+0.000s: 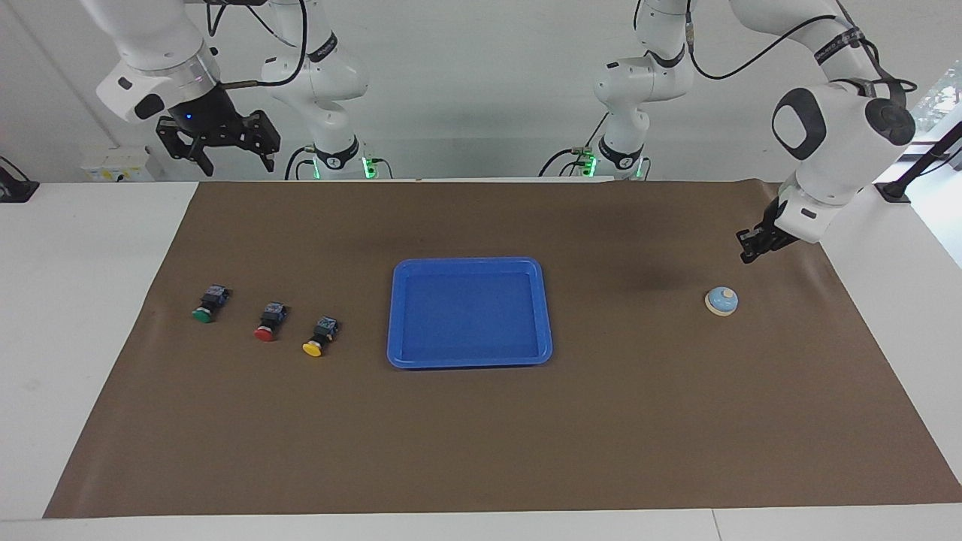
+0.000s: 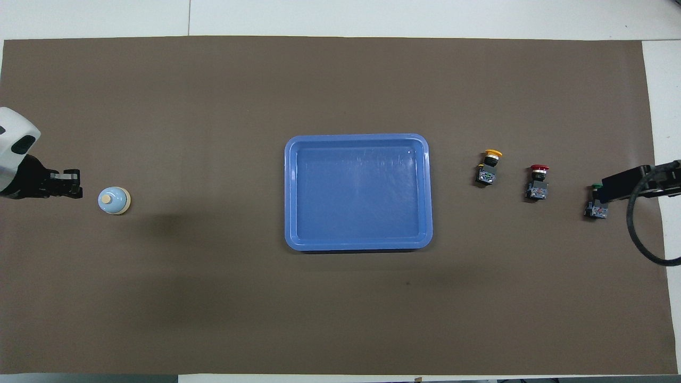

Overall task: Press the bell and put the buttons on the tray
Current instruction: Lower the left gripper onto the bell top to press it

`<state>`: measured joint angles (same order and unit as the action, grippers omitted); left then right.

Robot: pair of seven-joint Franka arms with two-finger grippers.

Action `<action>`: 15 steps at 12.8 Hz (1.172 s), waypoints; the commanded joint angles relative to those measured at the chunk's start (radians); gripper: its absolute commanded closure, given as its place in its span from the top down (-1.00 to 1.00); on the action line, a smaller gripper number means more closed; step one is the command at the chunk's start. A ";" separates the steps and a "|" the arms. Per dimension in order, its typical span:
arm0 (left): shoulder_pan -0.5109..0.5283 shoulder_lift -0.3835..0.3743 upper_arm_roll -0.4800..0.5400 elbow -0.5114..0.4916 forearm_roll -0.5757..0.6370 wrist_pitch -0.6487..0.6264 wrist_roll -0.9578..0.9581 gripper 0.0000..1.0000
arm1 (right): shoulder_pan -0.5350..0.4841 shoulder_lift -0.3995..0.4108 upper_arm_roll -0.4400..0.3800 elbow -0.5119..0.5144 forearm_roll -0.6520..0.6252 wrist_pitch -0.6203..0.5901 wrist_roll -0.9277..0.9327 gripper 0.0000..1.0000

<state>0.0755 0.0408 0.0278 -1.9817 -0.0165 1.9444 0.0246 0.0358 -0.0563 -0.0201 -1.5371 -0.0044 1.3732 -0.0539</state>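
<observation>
Three buttons (image 1: 264, 321) lie toward the bench's right-arm end beside the tray (image 1: 470, 312); light and rigid, best gripped across their black bodies. The bell (image 1: 721, 300) is approached by the closed left end effector (image 1: 754, 249); the right end effector (image 1: 218, 143) waits spread.

Three buttons (image 1: 263, 322), one bell (image 1: 721, 300), one tray (image 1: 469, 264).
</observation>
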 commanded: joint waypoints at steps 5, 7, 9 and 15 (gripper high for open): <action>0.030 0.050 -0.006 -0.186 0.012 0.294 0.012 -1.00 | -0.011 -0.014 0.003 -0.012 0.017 -0.009 -0.020 1.00; 0.030 0.083 -0.006 -0.195 0.012 0.313 0.020 -1.00 | -0.011 -0.014 0.002 -0.012 0.017 -0.009 -0.020 1.00; 0.029 0.097 -0.006 -0.189 0.012 0.318 0.018 -1.00 | -0.011 -0.014 0.003 -0.012 0.015 -0.009 -0.020 1.00; -0.023 0.085 -0.011 0.185 0.012 -0.186 0.008 -1.00 | -0.011 -0.014 0.002 -0.012 0.015 -0.009 -0.018 1.00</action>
<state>0.0858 0.1216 0.0138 -1.9172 -0.0164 1.9019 0.0347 0.0358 -0.0563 -0.0201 -1.5371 -0.0044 1.3731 -0.0539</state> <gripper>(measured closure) 0.991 0.000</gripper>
